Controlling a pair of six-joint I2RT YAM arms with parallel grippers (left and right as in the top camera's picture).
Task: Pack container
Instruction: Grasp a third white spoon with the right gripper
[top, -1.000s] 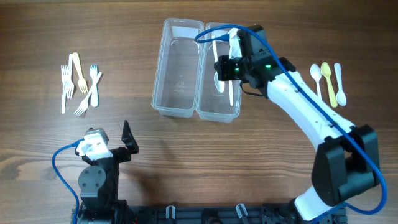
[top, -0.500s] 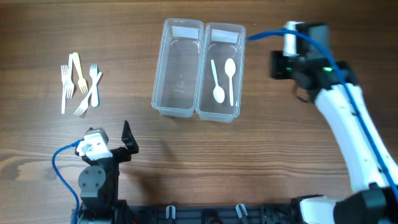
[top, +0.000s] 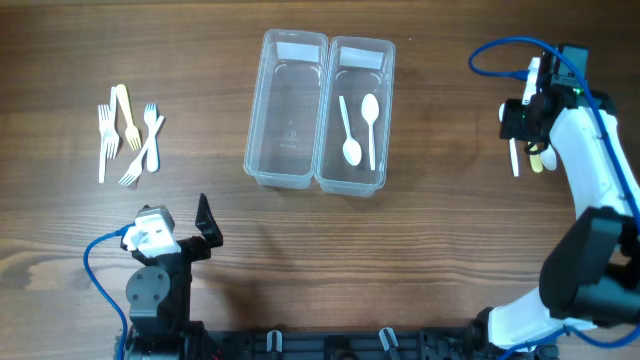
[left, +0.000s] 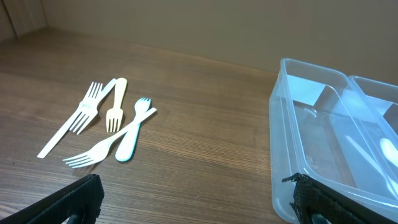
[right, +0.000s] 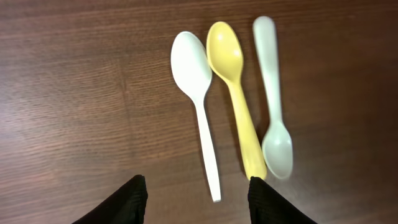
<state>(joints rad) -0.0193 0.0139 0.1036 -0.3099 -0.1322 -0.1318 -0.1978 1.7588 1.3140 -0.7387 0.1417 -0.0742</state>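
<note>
Since the right end effector (right: 196, 190) has swung from the container (top: 255, 150), now holding two spoons (top: 369, 110), to the surface's (top: 450, 250) right edge, it hangs open above three more spoons (right: 227, 56) for picking.

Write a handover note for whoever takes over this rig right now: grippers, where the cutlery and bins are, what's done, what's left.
Left gripper: open, empty, parked.
Right gripper: open, empty, above three loose plastic spoons, white, yellow and pale.
Done: two white plastic spoons lie in the right clear plastic bin.
To do: those three spoons, plus the plastic forks at far left. The left clear plastic bin holds nothing.
</note>
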